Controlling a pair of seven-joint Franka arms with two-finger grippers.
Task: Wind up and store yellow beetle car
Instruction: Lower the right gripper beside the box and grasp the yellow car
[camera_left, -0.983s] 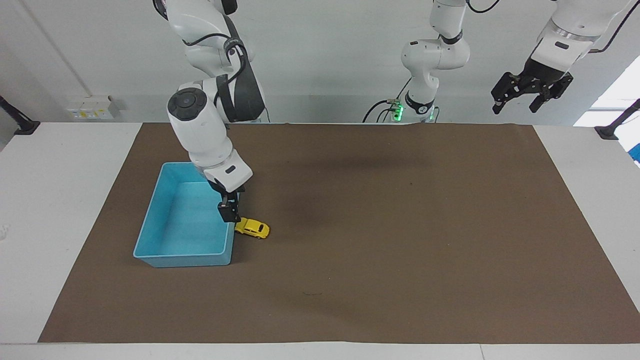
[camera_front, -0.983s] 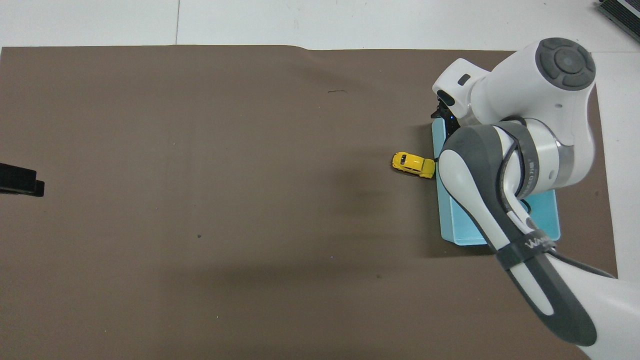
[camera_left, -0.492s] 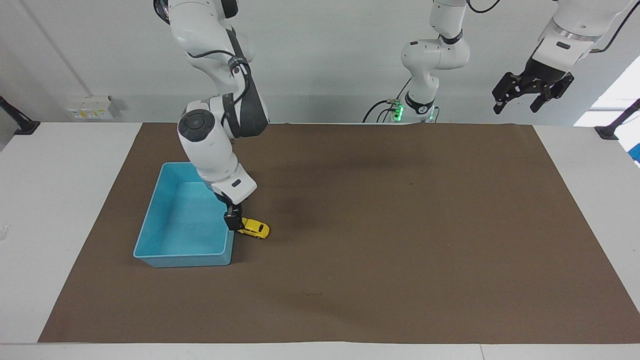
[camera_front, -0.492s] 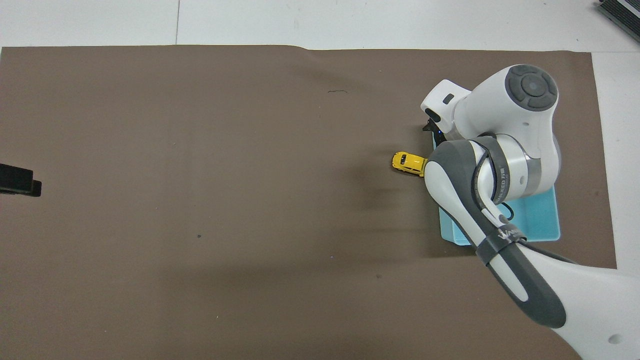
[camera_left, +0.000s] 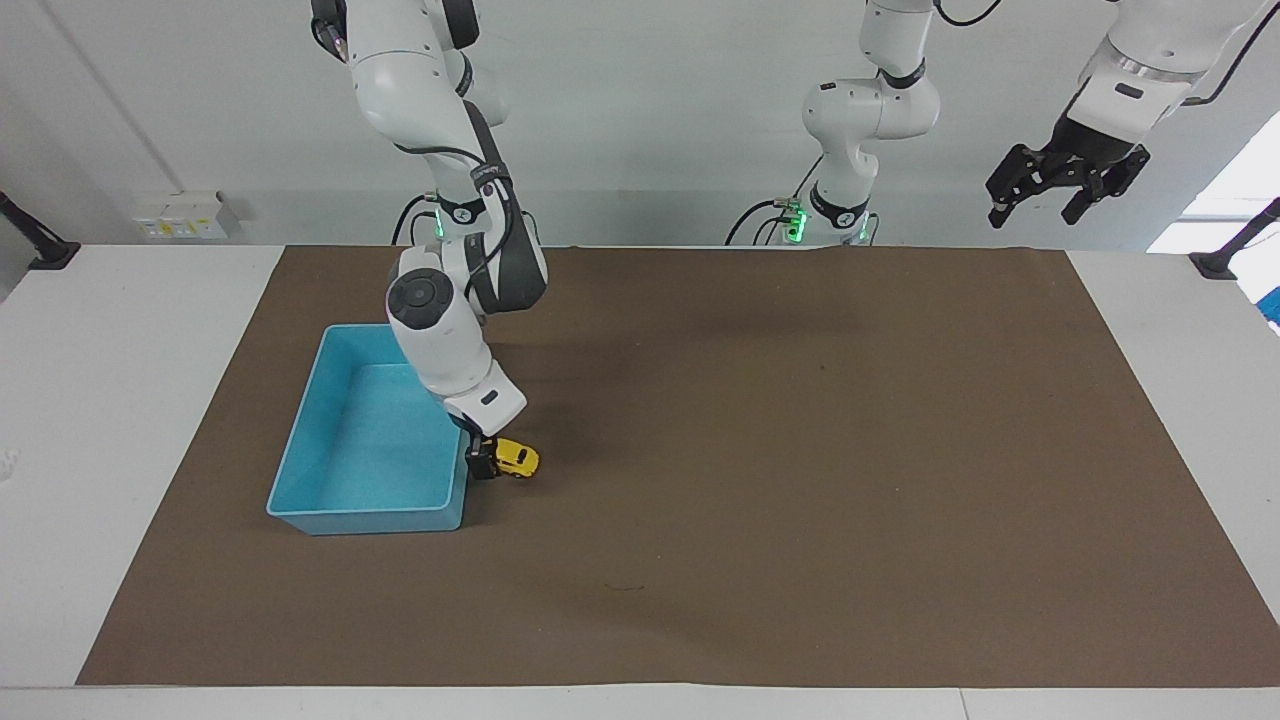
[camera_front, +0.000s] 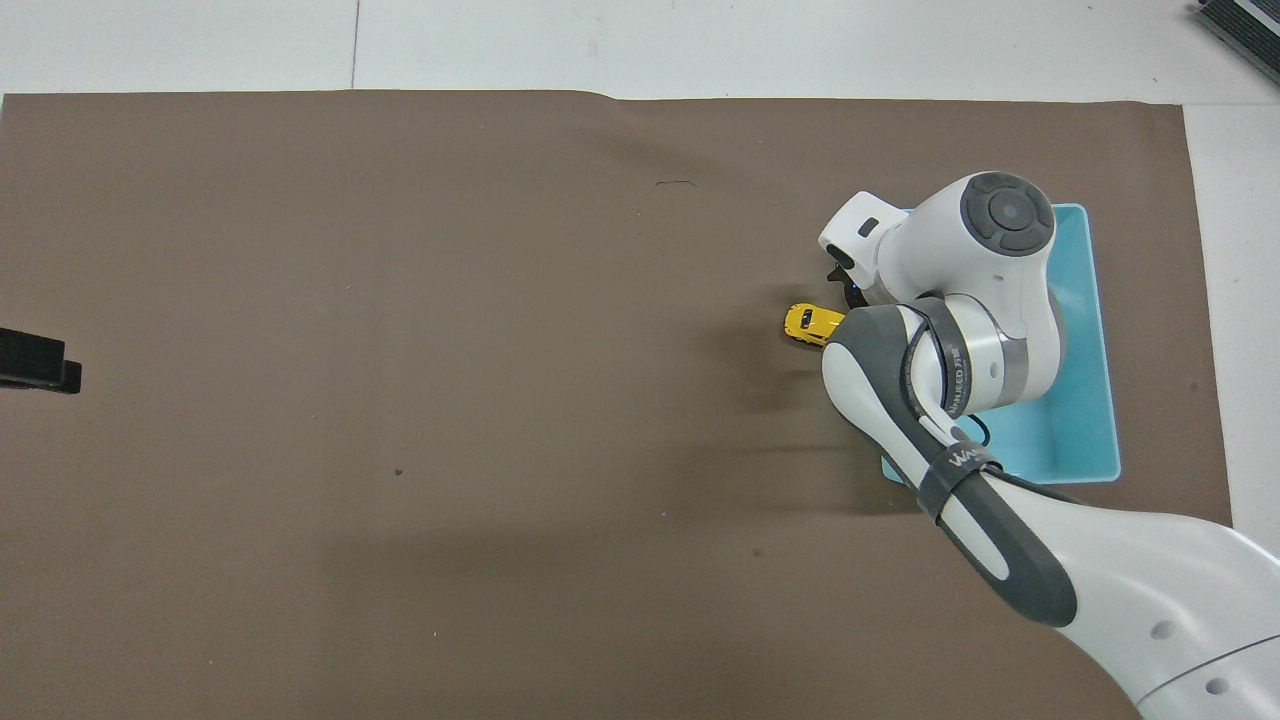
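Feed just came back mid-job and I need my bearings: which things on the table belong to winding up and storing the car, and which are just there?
Job:
- yellow beetle car, on the mat beside the bin
- light blue bin
- right gripper, low at the car

Just there:
- brown mat
- left gripper, waiting up off the table

Yellow beetle car (camera_left: 516, 458), upright, beside blue bin (camera_left: 300, 440)

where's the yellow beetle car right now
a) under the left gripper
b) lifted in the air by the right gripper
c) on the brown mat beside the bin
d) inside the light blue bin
c: the yellow beetle car sits on the brown mat just outside the light blue bin, at the wall toward the left arm's end, with the right gripper down at its bin-side end.
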